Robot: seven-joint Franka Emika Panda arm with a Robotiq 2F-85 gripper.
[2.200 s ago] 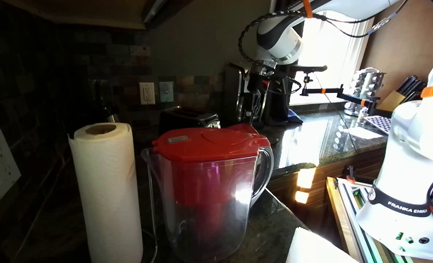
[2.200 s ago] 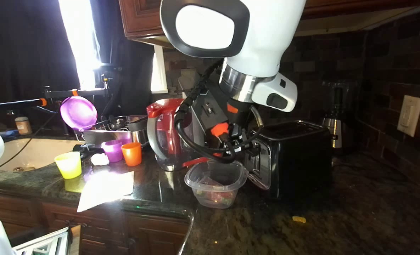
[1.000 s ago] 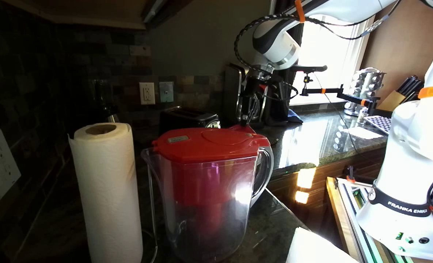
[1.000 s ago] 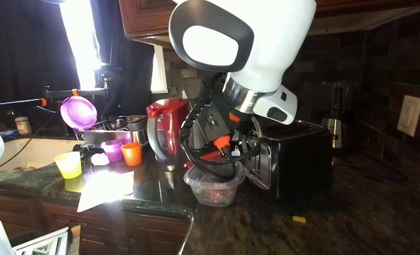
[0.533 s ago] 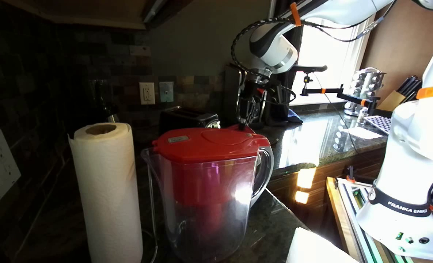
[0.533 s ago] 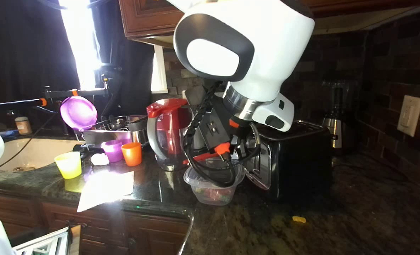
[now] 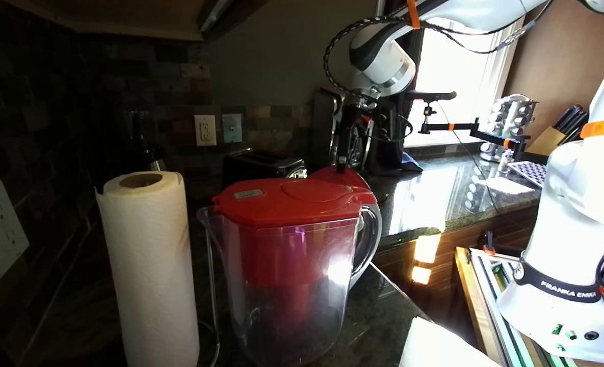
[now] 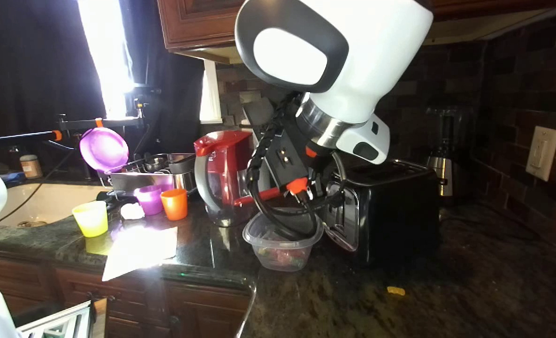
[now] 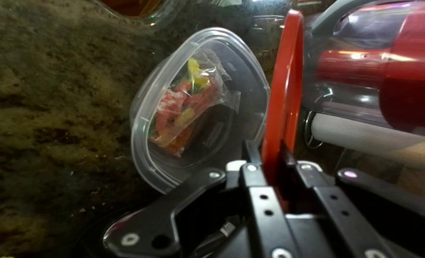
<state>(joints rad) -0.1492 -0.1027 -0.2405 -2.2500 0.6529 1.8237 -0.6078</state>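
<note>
My gripper (image 9: 269, 152) is shut on a thin red lid (image 9: 284, 71), which stands on edge between the fingers in the wrist view. Just beside the lid is a clear plastic container (image 9: 248, 68) with a bag of colourful candy (image 9: 187, 104) inside. In an exterior view the lid (image 8: 261, 196) sticks out above the container's rim (image 8: 254, 237), and cables partly hide the gripper. Elsewhere the lid (image 7: 350, 178) shows behind the red-topped pitcher (image 7: 296, 199), below the fingertips. Whether lid and container touch I cannot tell.
A black toaster (image 8: 390, 216) stands close beside the container. The red pitcher (image 8: 226, 155) is just beyond the container. Purple (image 8: 149, 201), orange (image 8: 174, 205) and yellow (image 8: 91, 219) cups stand near the sink. A paper towel roll (image 7: 149, 255) stands by the pitcher. A yellow piece (image 8: 396, 291) lies on the counter.
The gripper first came down toward the lid, closed on it, then rose a little in the last half second. More of the lid's red face now shows behind the pitcher.
</note>
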